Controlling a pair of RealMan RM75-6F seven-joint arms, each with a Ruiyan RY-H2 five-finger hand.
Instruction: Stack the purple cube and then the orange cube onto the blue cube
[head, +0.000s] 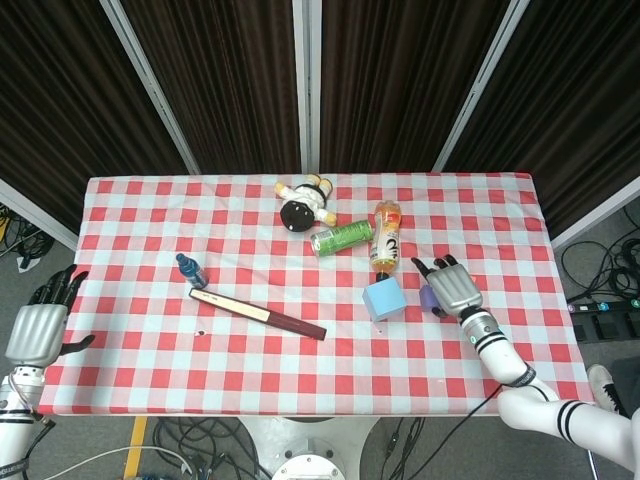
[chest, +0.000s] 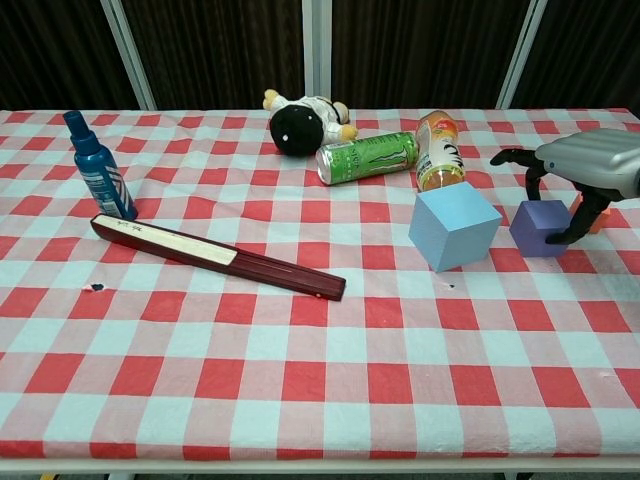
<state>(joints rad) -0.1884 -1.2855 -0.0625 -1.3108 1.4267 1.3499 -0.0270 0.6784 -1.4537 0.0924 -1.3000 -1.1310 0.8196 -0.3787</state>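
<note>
The blue cube (head: 384, 299) (chest: 453, 225) sits on the checked cloth, just in front of a lying orange bottle. To its right, the purple cube (chest: 538, 229) (head: 428, 297) rests on the table. My right hand (chest: 585, 163) (head: 452, 286) hovers over it, with fingers spread and hanging down on either side of the cube without clearly pressing it. A corner of the orange cube (chest: 601, 214) peeks out behind the hand's thumb; the head view hides it. My left hand (head: 36, 328) hangs open beyond the table's left edge.
An orange bottle (chest: 437, 150) and a green can (chest: 368, 157) lie behind the blue cube, and a plush toy (chest: 300, 122) lies further back. A folded fan (chest: 215, 256) and a blue spray bottle (chest: 96, 168) occupy the left half.
</note>
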